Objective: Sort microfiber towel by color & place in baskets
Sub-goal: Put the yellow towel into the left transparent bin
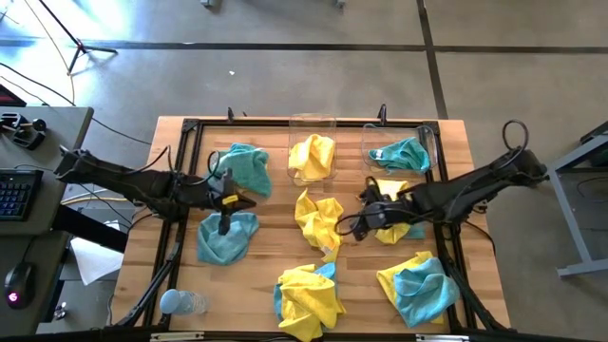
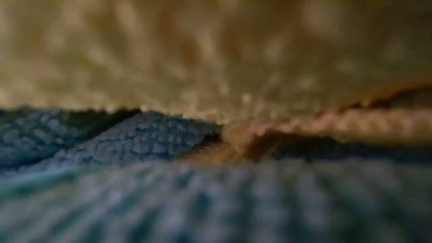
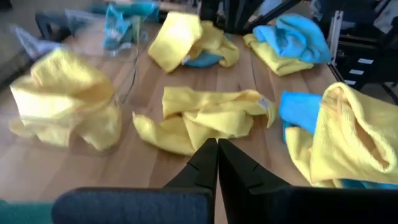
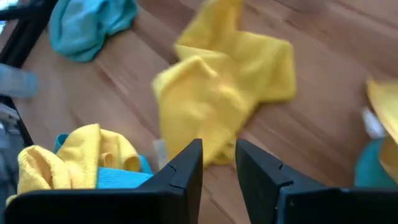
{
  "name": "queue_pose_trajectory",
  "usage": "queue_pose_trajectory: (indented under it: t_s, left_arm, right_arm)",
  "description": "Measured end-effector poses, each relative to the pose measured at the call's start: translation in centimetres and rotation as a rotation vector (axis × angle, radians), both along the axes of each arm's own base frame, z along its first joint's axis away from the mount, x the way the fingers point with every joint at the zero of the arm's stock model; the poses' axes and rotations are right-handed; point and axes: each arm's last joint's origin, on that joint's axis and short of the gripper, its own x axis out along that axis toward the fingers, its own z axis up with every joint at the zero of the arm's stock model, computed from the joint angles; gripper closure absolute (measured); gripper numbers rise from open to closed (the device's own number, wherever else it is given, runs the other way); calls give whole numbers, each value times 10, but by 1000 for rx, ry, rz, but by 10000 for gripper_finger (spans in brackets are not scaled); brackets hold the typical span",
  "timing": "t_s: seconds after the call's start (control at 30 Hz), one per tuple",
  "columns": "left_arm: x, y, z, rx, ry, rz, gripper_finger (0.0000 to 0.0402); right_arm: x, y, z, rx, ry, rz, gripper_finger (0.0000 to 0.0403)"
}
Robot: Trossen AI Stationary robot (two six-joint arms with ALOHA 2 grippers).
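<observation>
While blurred cloth (image 2: pixel 216 196) fills the low view, left tool (image 3: pixel 217 163) together, right tool (image 4: pixel 219 163) apart, empty.

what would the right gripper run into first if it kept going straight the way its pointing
Most likely the loose yellow towel at the table's middle: it lies straight ahead of the right gripper, whose jaws stand slightly apart and empty. How far off it lies is hard to judge.

My wooden desk (image 1: pixel 275 214) carries loose yellow and teal towels (image 1: pixel 319 220), two clear baskets (image 1: pixel 312 157) along its far edge, and a plastic bottle (image 1: pixel 180 303) at one near corner.
</observation>
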Motion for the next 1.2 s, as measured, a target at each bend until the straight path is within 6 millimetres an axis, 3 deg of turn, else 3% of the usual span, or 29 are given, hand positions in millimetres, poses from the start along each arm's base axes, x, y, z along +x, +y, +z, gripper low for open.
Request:
queue_pose_trajectory:
  t_s: [0.13, 0.33, 0.6, 0.77, 0.97, 1.1, 1.2]
  left_arm:
    - [-4, 4, 5, 67, -26, -15, 401]
    - [-13, 14, 5, 144, 9, -28, 401]
    - [-32, 28, 7, 116, 26, -20, 401]
    - [-43, 31, 10, 127, 5, -26, 401]
    - [-64, 31, 12, 99, -18, -19, 401]
    - [-75, 30, 19, 88, -100, -32, 401]
    - [-82, 30, 21, 87, -140, -33, 401]
  right_arm:
    - [40, 7, 11, -99, 48, 94, 332]
    - [96, 9, 9, -232, 223, 262, 333]
    - [146, 7, -24, -188, 442, 335, 331]
    - [163, 6, -53, -102, 513, 355, 295]
    - [168, 3, -82, -86, 585, 315, 249]
    - [173, 2, -102, -134, 617, 316, 242]
    - [178, 1, -115, -121, 624, 336, 259]
